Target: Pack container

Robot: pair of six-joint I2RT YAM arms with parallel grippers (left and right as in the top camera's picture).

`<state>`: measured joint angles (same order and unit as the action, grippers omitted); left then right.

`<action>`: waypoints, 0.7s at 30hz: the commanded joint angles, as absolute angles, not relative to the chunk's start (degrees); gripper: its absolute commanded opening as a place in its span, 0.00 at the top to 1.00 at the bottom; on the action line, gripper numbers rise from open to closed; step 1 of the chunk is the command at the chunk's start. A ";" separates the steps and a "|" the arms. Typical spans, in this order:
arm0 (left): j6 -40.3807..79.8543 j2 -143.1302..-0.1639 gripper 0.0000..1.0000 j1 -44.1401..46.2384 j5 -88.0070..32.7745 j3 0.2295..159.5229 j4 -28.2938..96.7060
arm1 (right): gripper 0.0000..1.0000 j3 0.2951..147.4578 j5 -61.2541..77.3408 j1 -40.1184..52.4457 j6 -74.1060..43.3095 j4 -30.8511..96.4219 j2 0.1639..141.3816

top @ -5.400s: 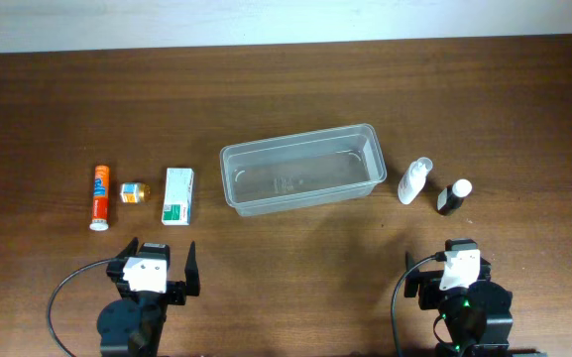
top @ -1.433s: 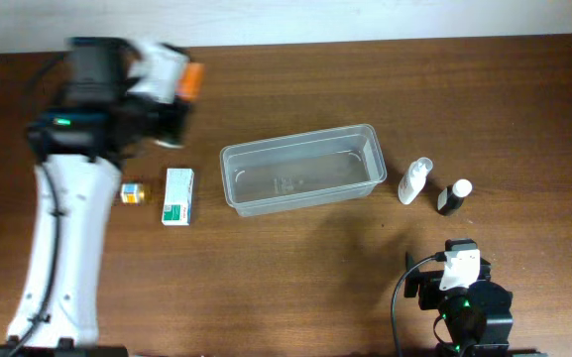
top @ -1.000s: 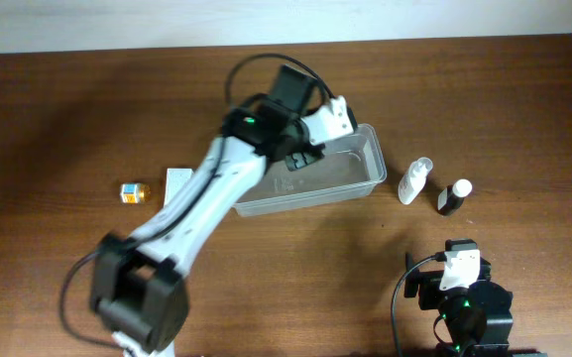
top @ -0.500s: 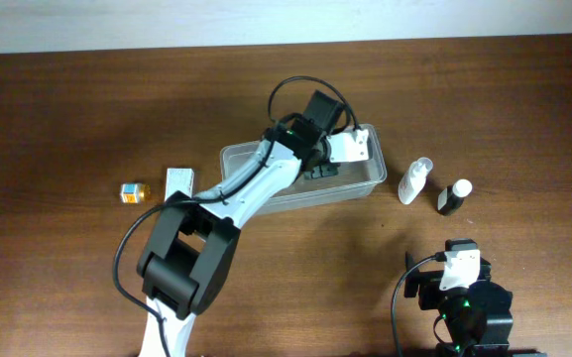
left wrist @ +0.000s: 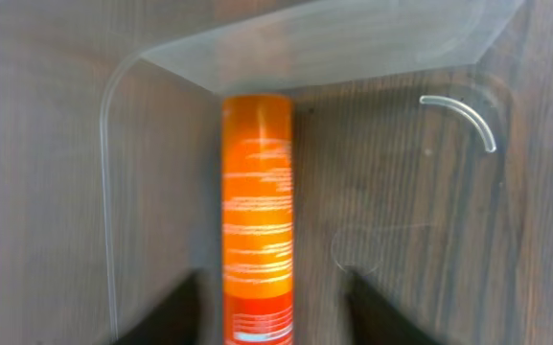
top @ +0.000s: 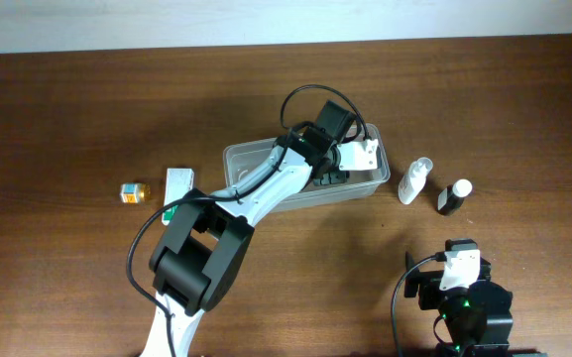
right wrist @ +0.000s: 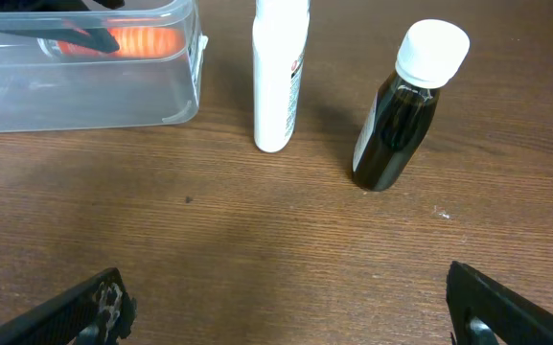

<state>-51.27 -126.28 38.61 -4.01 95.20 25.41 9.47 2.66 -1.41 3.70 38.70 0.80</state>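
Note:
The clear plastic container [top: 236,156] sits mid-table, and my left gripper [top: 337,171] reaches down into its right end. In the left wrist view an orange tube [left wrist: 257,211] lies on the container's floor [left wrist: 401,211], its far end against the end wall. My left gripper [left wrist: 274,321] is open, with a dark finger on each side of the tube and a gap showing. The right wrist view shows the tube [right wrist: 142,40] glowing through the container's wall [right wrist: 84,96]. My right gripper [right wrist: 281,307] is open wide and empty, resting at the table's front right [top: 461,260].
A white bottle [top: 414,179] and a dark bottle with a white cap [top: 454,196] stand right of the container. A white-and-green carton [top: 176,183] and a small orange jar [top: 133,191] lie to its left. My left arm crosses over the carton.
My left arm swung from the far left into the container with the orange tube. In the last half second its jaws spread off the tube. The right arm stayed still.

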 commanded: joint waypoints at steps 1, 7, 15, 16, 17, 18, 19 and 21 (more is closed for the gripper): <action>-49.98 -126.52 0.00 38.59 -2.85 95.42 25.28 | 0.02 9.15 2.98 -1.58 4.05 38.61 0.40; -40.56 -121.21 0.00 38.63 5.58 97.21 30.44 | 0.02 9.15 2.96 -1.58 4.05 38.61 0.40; -34.09 -104.57 0.00 38.46 5.37 98.08 44.49 | 0.02 9.15 2.98 -1.58 4.05 38.61 0.40; -33.17 -103.53 0.00 38.46 5.17 98.08 45.41 | 0.02 9.15 2.96 -1.58 4.05 38.61 0.40; -32.47 -102.63 0.00 38.46 4.71 98.08 46.33 | 0.02 9.15 2.96 -1.58 4.05 38.61 0.40; -32.40 -102.15 0.00 38.46 3.68 98.08 47.07 | 0.02 9.15 2.96 -1.58 4.05 38.61 0.40; -32.34 -101.84 0.00 38.46 1.98 98.08 48.01 | 0.01 9.15 2.96 -1.58 4.05 38.61 0.40; -32.03 -101.86 0.00 38.46 1.72 98.08 49.21 | 0.02 9.15 2.96 -1.58 4.05 38.61 0.40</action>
<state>-34.52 -100.62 38.61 4.05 98.52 47.40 9.47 2.66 -1.41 3.70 38.70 0.80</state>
